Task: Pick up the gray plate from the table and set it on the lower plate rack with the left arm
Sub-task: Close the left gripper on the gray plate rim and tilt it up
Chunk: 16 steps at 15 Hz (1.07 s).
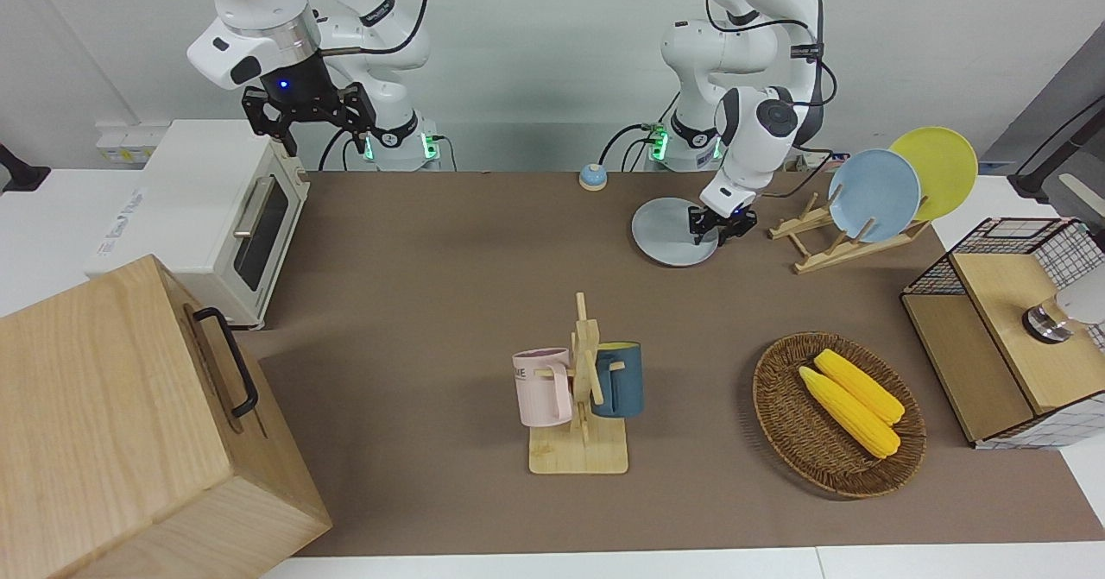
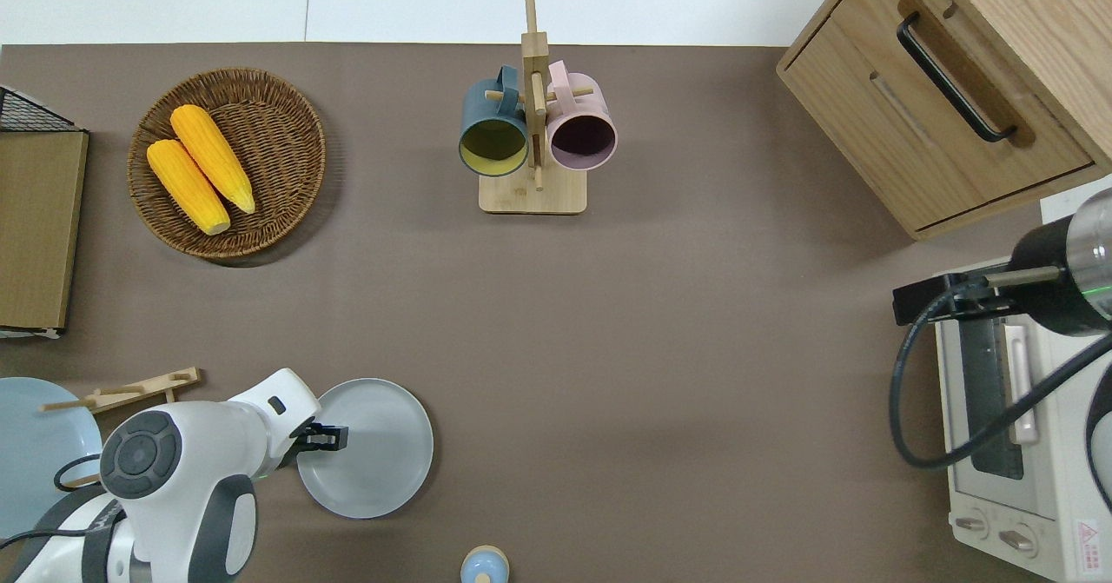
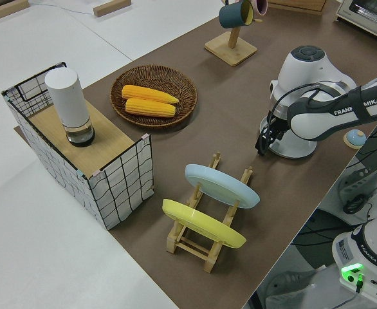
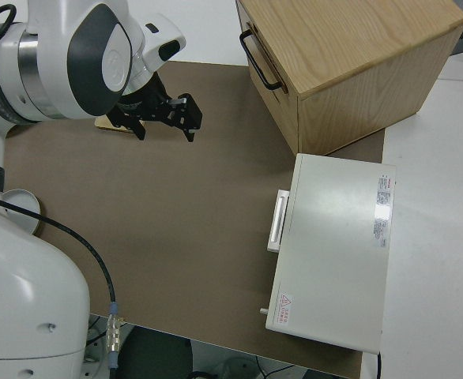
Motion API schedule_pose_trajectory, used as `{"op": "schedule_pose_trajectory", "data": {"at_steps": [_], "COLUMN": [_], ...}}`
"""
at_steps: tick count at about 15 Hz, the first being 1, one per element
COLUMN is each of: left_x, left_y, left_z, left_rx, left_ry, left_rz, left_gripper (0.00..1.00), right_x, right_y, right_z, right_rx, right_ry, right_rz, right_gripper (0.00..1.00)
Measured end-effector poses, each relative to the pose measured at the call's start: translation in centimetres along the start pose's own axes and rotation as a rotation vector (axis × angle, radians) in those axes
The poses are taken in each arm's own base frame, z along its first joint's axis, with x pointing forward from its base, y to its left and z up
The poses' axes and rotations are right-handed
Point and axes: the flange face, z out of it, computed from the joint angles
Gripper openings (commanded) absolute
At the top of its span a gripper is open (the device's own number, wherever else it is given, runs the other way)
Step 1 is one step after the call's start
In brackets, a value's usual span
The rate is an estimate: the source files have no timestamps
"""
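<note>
Overhead view: left pincer (image 2: 328,436) sits low at the rim of the gray plate (image 2: 369,448), on the edge toward the left arm's end of the worktop (image 2: 660,340).
Grip state: fingers look narrowed onto that rim; I cannot tell whether they have actually closed on it.
Plate: lies flat on the worktop, close to the robots, not lifted.
Why the edge: a flat plate offers only its rim; that side also faces the rack, a short carry by my reading.
Rack: lower plate rack (image 1: 811,238) stands just beside the plate; its pegs nearest the plate are free.
Occupied slots: light-blue plate (image 1: 874,195) and yellow plate (image 1: 937,169) lean on the same rack.
Right arm: parked; pincer (image 4: 162,114) spread, holding nothing.
Surface: matte brown sheet, white edges.
Room: pale wall, white flooring.
</note>
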Motion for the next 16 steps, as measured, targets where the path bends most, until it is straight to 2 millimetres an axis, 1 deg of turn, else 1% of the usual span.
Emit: {"op": "schedule_pose_trajectory", "data": {"at_steps": [5, 16], "left_x": [-0.05, -0.12], "left_y": [0.32, 0.16], "left_z": [-0.17, -0.83], "left_rx": [0.000, -0.007], "left_ry": [0.004, -0.002], "left_rz": [0.008, 0.002], "left_gripper": [0.00, 0.00], "right_x": [0.00, 0.00], "right_y": [0.00, 0.00], "right_z": [0.00, 0.00], "right_rx": [0.000, 0.000], "right_ry": [0.000, 0.000], "right_rz": [0.000, 0.000], "right_gripper": [0.990, 0.990]}}
